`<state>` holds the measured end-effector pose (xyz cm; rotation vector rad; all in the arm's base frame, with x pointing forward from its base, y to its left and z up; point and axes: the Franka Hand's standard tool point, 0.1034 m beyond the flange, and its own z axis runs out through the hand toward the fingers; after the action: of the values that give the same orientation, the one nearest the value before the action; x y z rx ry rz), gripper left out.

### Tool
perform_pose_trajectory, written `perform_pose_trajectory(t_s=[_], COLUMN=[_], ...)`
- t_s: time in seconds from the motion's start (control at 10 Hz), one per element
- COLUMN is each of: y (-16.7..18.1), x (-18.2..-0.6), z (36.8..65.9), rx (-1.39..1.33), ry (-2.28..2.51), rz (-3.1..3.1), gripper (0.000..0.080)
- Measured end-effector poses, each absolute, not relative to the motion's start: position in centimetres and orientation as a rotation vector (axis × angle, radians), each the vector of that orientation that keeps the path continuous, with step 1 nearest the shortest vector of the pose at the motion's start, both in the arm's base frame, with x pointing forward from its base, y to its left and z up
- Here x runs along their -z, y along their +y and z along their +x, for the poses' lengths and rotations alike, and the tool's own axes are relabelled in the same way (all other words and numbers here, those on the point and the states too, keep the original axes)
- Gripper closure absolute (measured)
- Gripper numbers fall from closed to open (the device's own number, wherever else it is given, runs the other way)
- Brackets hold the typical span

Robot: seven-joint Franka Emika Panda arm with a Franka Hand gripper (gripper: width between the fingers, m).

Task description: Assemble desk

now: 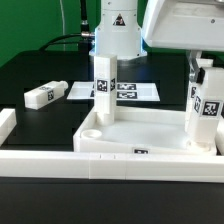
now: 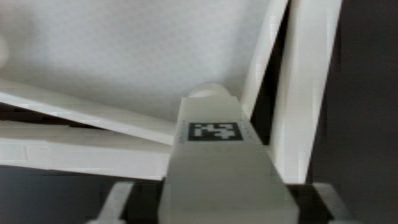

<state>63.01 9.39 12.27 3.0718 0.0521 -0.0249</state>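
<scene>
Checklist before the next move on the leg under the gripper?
1. Rear leg upright at a tabletop corner: ok.
2. Gripper lined up over right leg, which sits centred in the wrist view: ok.
3. Jaws closed on right leg: ok.
4. Right leg fully seated in its socket: cannot tell.
5. Right leg upright at the tabletop corner on the exterior view's right: ok.
6. Loose leg lying flat, apart from tabletop and gripper: ok.

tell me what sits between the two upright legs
Only bare floor of the tabletop, between the far leg and the near leg, in the exterior view.
</scene>
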Motion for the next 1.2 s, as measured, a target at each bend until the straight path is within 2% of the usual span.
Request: perform_pose_trajectory(t_s=[0.2,0.7,1.2], y=[9.23,8.68,8.86], x=[-12.29,-12.14,-12.12], z=[63.05,63.14,63.13], rx=[0.023,-0.047,-0.049], ry=[-0.041,-0.817,-1.321], rz=[3.079,3.04,2.864], gripper=[0.0511,0.0511,0.0509])
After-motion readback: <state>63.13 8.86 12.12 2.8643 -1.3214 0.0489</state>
